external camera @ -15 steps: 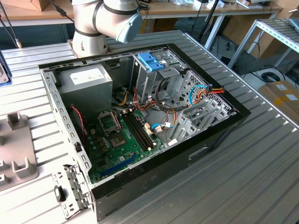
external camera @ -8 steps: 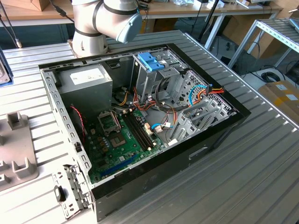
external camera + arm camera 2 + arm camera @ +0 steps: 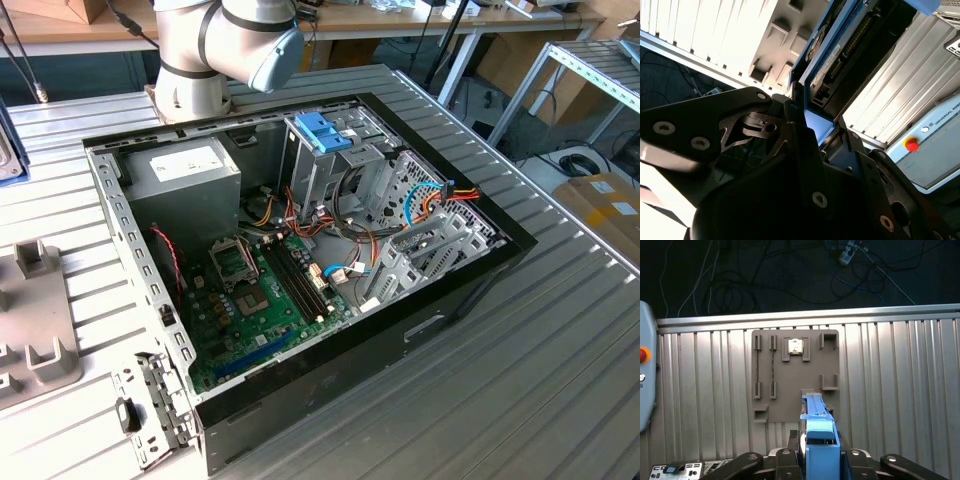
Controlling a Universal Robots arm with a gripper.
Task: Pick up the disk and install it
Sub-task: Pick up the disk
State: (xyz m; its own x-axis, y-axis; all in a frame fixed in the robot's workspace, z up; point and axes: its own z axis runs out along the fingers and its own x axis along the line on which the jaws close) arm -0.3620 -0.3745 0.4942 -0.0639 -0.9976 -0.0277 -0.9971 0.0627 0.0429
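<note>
My jaws are clamped on the disk (image 3: 818,436), above the grey holder (image 3: 790,385); fitting it into the computer (image 3: 400,345) is not yet done.

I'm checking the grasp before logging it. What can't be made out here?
- Second wrist view: the disk runs past the top edge; the gripper body hides where it clamps the disk.
- First wrist view: the disk shows edge-on, label unseen.
- Exterior view: the arm is cut by the top edge; the drive cage walls hide its slots.
</note>
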